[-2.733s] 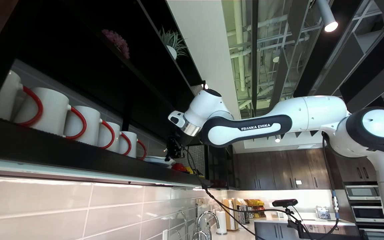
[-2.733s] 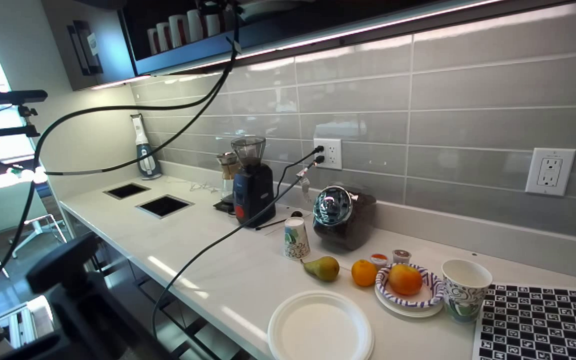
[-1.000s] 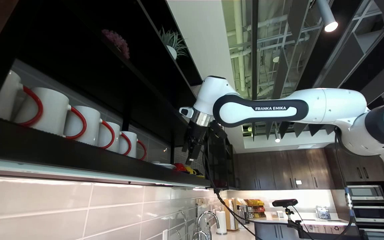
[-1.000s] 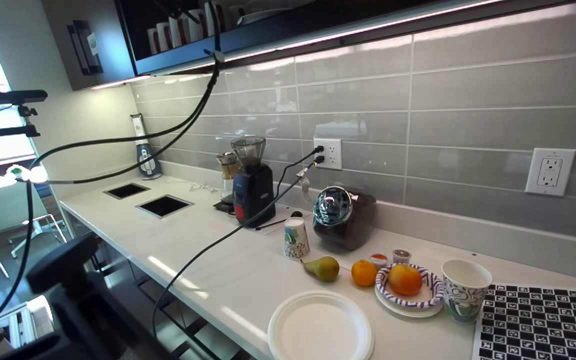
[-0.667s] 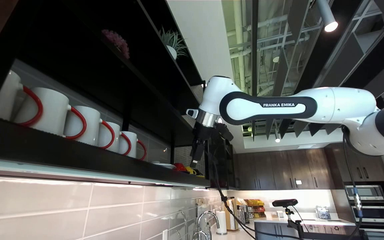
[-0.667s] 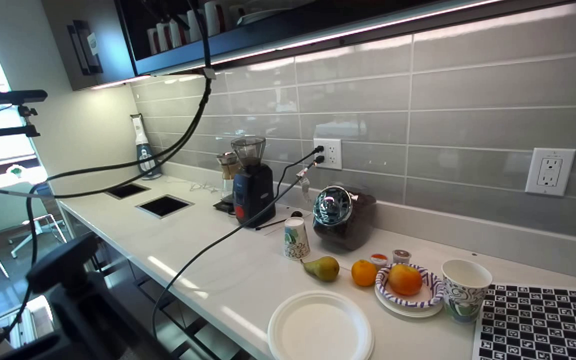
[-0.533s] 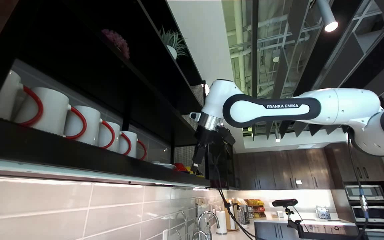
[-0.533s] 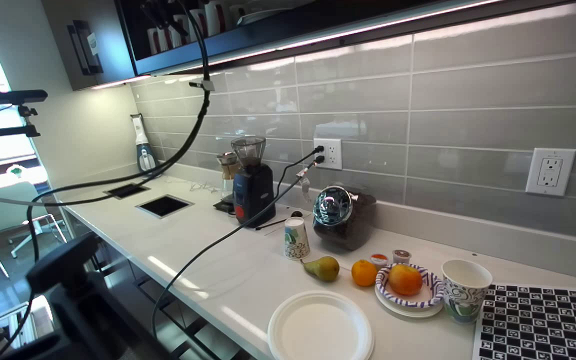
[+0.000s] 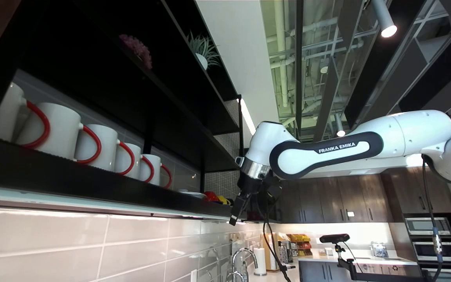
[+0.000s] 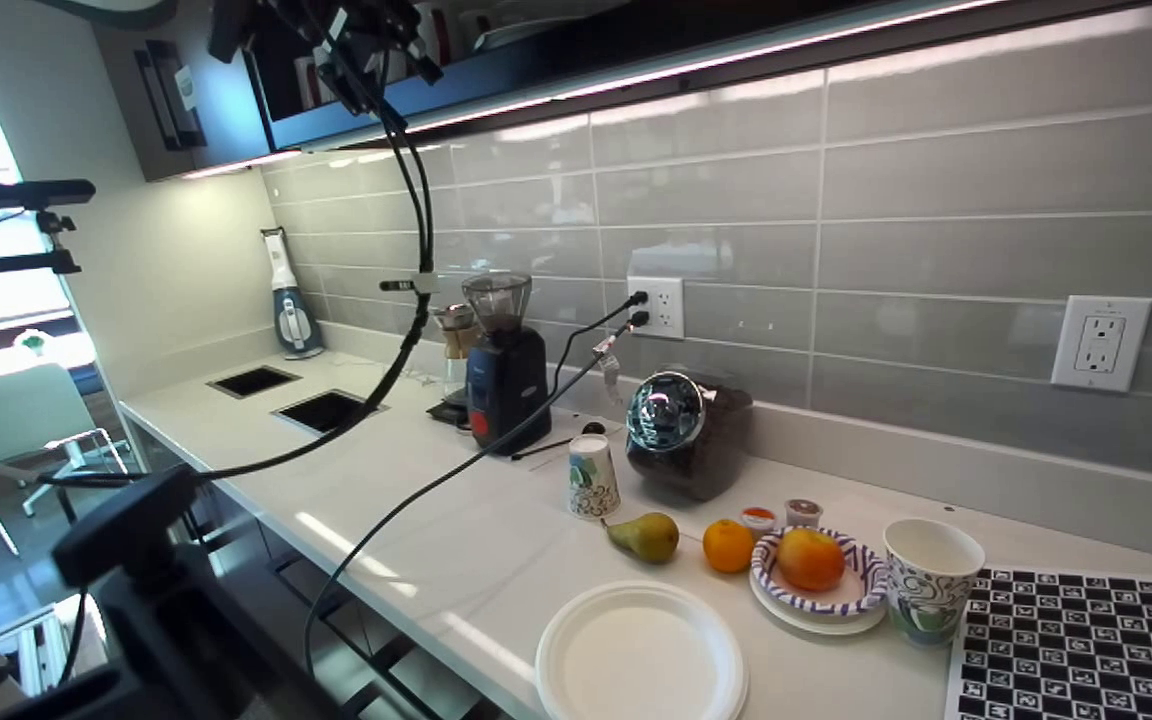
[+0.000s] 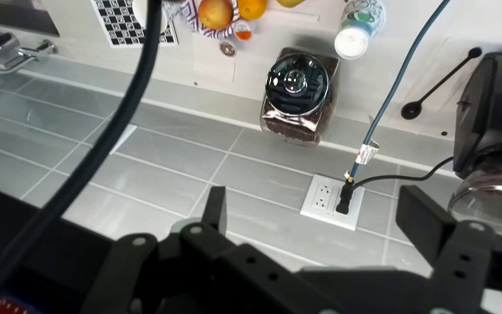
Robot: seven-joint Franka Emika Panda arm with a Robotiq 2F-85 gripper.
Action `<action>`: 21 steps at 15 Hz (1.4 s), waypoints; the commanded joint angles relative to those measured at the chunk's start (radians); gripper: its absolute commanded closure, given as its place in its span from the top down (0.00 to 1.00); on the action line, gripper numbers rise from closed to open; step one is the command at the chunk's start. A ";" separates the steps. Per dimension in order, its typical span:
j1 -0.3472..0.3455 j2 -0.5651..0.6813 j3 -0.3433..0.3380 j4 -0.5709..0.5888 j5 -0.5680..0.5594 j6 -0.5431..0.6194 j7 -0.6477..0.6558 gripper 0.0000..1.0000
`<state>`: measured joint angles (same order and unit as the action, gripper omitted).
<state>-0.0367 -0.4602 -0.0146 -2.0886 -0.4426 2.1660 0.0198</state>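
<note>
Wrist view: both fingers (image 11: 216,209) come in from the bottom edge, spread wide apart, their inner faces bare.
Arm (image 9: 323,156): white, stretching in from the right of an exterior view, with the fingers angled downward at its end.
Shelf (image 9: 112,188): dark, at about the level of the fingers; in an exterior view their tips overlap its far end, and whether they touch it cannot be told.
Red thing (image 9: 210,196): on that shelf, near the fingers as pictured, too small to make out.
Yellow thing (image 9: 222,199): beside the red one, between it and the fingers in that view.
White mugs (image 9: 110,147): a red-handled row on the same shelf, apart from the fingers.
Wall outlet (image 11: 331,201): framed by the gap between the fingers, on the tiled wall beyond them, a black plug (image 11: 344,198) in it.
Glass jar (image 11: 296,87): lower than the fingers, on the counter (image 10: 496,560); the wrist view shows its shiny round lid above their gap.
Coffee grinder (image 10: 506,385): also below the fingers, on the counter; its clear hopper shows past one finger in the wrist view.
Pear (image 10: 646,538) and orange (image 10: 728,546): side by side on the counter, below the fingers.
Apple (image 10: 811,560): in a patterned bowl (image 10: 868,580) next to the orange.
Cables (image 10: 428,240): hanging from beside the fingers, past the shelf.
</note>
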 commanded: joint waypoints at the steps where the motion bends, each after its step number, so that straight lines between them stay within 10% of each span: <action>1: -0.032 -0.055 -0.010 -0.121 0.045 0.041 0.059 1.00; 17: -0.053 0.055 -0.054 -0.118 0.128 0.013 0.034 1.00; 21: -0.097 0.161 -0.106 -0.222 0.129 0.230 0.087 1.00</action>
<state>-0.0979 -0.3768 -0.0992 -2.2523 -0.3404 2.2525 0.0715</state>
